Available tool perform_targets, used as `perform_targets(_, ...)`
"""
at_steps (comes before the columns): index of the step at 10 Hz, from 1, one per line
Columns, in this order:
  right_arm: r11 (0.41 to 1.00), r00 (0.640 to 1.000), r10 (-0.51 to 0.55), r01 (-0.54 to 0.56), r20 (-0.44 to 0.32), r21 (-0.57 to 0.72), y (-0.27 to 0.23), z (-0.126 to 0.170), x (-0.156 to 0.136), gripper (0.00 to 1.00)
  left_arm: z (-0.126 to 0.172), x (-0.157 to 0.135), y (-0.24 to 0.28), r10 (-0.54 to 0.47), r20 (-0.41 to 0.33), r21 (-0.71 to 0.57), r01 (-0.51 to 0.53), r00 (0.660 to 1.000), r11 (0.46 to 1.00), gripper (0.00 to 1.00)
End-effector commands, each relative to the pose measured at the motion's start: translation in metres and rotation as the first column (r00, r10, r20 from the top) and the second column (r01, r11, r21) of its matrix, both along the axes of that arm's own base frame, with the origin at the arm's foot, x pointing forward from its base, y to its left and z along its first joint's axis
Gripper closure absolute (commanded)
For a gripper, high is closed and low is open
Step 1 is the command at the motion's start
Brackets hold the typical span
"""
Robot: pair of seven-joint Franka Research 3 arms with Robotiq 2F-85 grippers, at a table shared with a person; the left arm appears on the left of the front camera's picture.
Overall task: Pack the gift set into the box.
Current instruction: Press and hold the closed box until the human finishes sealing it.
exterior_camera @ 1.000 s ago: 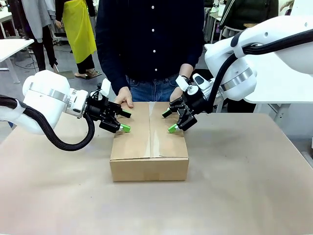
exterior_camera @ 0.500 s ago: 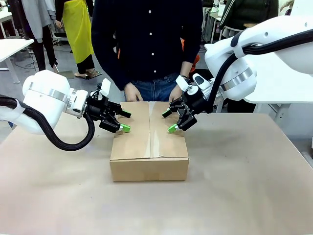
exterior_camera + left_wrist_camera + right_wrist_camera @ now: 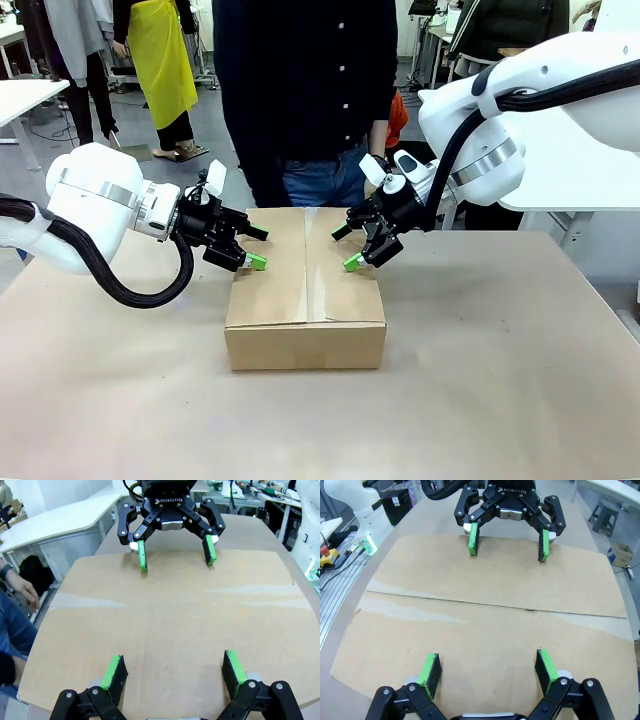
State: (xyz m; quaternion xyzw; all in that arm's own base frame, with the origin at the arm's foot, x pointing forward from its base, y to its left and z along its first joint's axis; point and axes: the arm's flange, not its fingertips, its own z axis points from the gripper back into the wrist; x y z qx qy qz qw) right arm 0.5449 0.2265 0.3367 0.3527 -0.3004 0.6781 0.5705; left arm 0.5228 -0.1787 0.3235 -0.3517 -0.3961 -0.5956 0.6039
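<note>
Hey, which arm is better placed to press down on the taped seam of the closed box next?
Right, probably. The right gripper hangs open over the box top near the tape strip; the left gripper sits open at its outer edge.

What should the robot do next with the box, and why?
Probably lift both tools clear. The box is already closed, its flaps flat with tape along the seam, and the left tool and right tool hang open over its top, gripping nothing.

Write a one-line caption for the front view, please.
Both arms hold the left gripper and right gripper, jaws open, over the closed, taped box.
</note>
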Motion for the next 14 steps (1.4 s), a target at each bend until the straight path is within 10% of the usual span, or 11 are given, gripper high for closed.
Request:
perform_targets(1, 1.000, 1.000, -0.003, 0.003, 0.000, 0.000, 0.000, 0.000, 0.001, 0.00, -0.002, -0.001, 0.001, -0.001, -0.002, 0.000, 0.001, 1.000, 1.000, 0.00)
perform_targets(14, 1.000, 1.000, 0.001, -0.001, -0.001, 0.002, -0.002, 0.001, 0.000, 0.00, -0.002, -0.001, 0.001, -0.001, -0.002, 0.000, 0.001, 1.000, 1.000, 0.00)
